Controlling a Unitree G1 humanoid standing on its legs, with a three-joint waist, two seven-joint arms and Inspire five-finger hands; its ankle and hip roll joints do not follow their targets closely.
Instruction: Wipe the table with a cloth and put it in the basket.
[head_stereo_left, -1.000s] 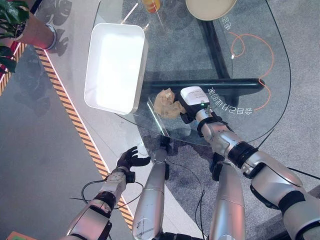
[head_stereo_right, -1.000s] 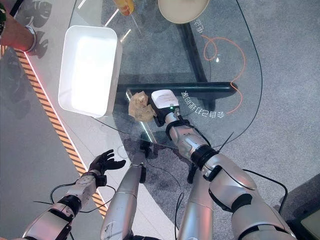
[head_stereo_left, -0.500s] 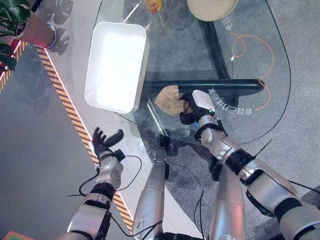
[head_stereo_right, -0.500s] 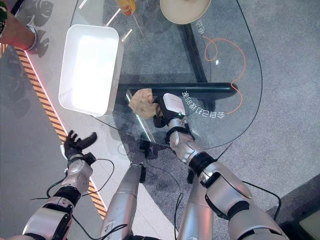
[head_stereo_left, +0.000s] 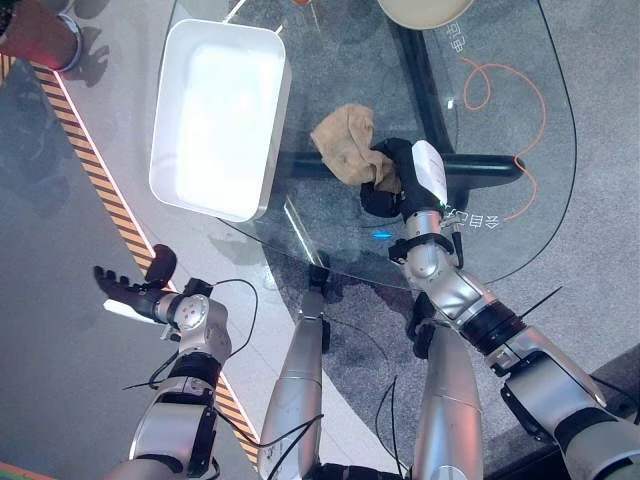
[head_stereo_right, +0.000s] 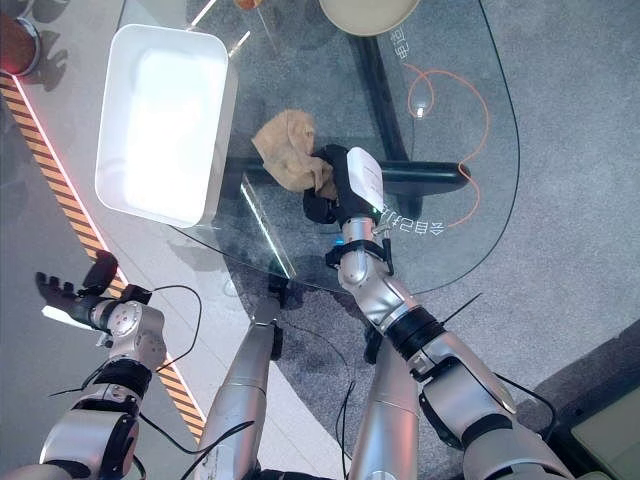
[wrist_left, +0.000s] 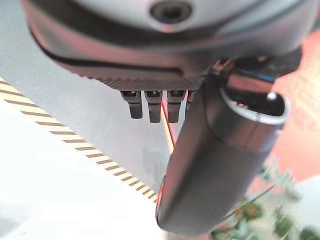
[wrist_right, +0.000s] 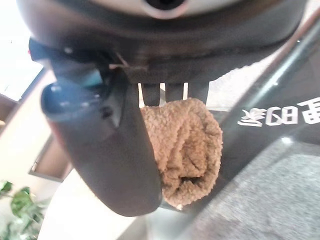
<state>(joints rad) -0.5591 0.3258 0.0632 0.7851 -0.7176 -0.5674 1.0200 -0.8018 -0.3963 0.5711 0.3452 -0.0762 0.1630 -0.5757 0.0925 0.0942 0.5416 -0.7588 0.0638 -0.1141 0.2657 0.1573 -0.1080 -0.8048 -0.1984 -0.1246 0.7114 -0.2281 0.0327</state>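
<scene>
The glass worktop (head_stereo_left: 500, 120) is not being wiped now: the right hand (head_stereo_left: 405, 180) has its fingers (wrist_right: 150, 92) and thumb clenched round the tan cloth (head_stereo_left: 345, 140), which is held bunched above the glass at the hand's ten o'clock. Next, I judge, comes carrying it to the white basket (head_stereo_left: 165, 150) at nine o'clock. The left hand (head_stereo_left: 135, 285) hangs off the worktop, fingers relaxed. The cloth looks nubbly, rolled thick.
</scene>
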